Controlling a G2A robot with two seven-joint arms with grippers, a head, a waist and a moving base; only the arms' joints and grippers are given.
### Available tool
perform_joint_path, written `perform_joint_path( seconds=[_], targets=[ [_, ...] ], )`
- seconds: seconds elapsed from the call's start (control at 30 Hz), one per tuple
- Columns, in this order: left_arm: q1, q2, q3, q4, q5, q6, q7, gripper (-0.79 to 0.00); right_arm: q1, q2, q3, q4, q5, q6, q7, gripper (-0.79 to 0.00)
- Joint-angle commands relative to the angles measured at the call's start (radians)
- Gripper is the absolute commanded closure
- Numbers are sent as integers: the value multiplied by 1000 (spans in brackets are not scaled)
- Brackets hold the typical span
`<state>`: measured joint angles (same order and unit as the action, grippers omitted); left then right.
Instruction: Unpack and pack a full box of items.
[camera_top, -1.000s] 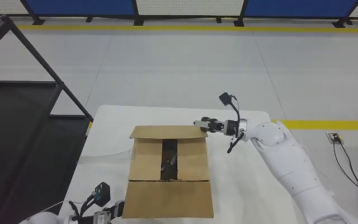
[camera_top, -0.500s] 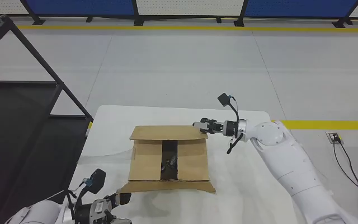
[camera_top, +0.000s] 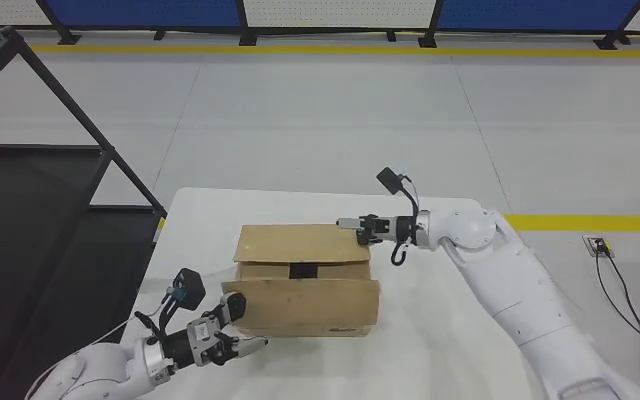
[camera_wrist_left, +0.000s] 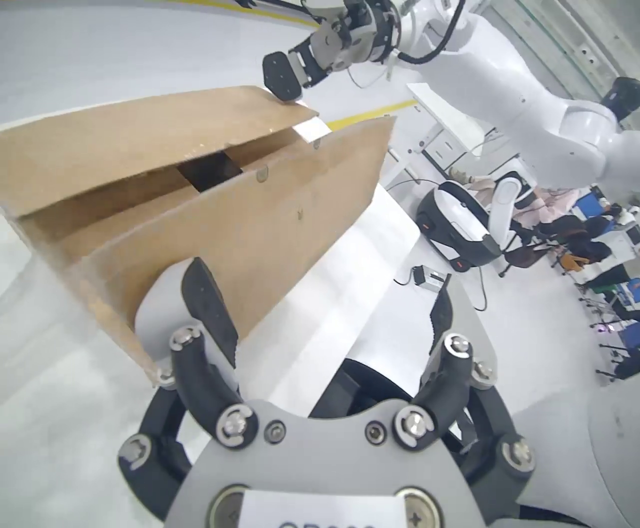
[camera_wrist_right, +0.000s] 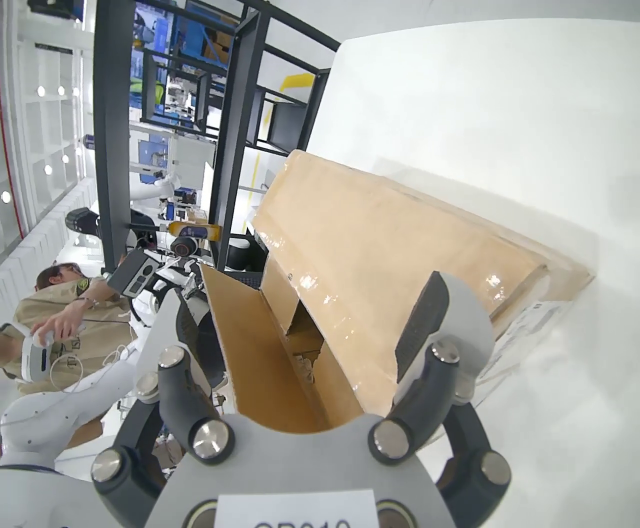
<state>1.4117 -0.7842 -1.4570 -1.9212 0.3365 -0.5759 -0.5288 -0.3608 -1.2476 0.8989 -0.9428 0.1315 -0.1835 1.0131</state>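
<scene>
Left tool (camera_wrist_left: 320, 292) is spread wide, and right tool (camera_wrist_right: 305, 297) is wide too. White desk (camera_top: 430, 330) has the cardboard box (camera_top: 305, 295) right between them. Near flap (camera_wrist_left: 280, 210) stands tilted up against one finger (camera_wrist_left: 207, 305) of the left tool. Far flap (camera_wrist_left: 150, 130) is folded low, with its corner touching the right tool's pad (camera_wrist_left: 281, 82).

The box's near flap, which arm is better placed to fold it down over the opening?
Left, probably. The left gripper is open, with one finger at the outer face of the raised near flap, close to its end. The right gripper sits on the opposite side, at the far flap corner.
</scene>
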Motion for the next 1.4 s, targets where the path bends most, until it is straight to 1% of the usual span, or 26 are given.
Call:
perform_joint_path(
  seconds=[0.0,0.1,0.23,0.33,0.43,0.63,0.8,0.9,0.97,1.1,1.13,1.27,1.37],
  targets=[
    [-21,-6,26,-2,52,52,28,-785,5,-5,-7,-3,10,56,-6,-785],
    [-51,-17,70,8,71,103,52,-785,12,-11,-13,-5,25,118,4,-785],
    [-94,-30,119,20,147,183,88,-785,16,-15,-12,-4,48,167,29,-785],
    [-125,-40,155,33,175,215,97,-785,21,-16,-9,1,64,208,54,-785],
    [-149,-48,181,45,182,227,102,-785,34,-20,-14,14,74,245,86,-785],
    [-178,-59,201,62,189,240,106,-785,30,-18,-7,15,102,228,159,-785],
    [-191,-66,209,73,184,237,107,-785,-4,-7,9,-16,93,222,178,-785],
    [-197,-70,209,79,179,238,118,-785,-34,2,18,-49,75,217,173,-785],
    [-197,-73,200,79,174,244,147,-785,-55,8,27,-72,69,214,168,-785],
    [-166,-75,150,79,130,257,221,-785,-96,19,43,-118,50,201,155,-785],
    [-154,-75,133,80,115,255,231,-785,-105,21,51,-130,47,190,136,-785],
    [-113,-70,80,78,82,220,219,-785,-143,32,89,-187,45,151,73,-785],
    [-99,-70,74,72,80,205,191,-785,-159,38,109,-222,37,149,38,-785]
  ],
)
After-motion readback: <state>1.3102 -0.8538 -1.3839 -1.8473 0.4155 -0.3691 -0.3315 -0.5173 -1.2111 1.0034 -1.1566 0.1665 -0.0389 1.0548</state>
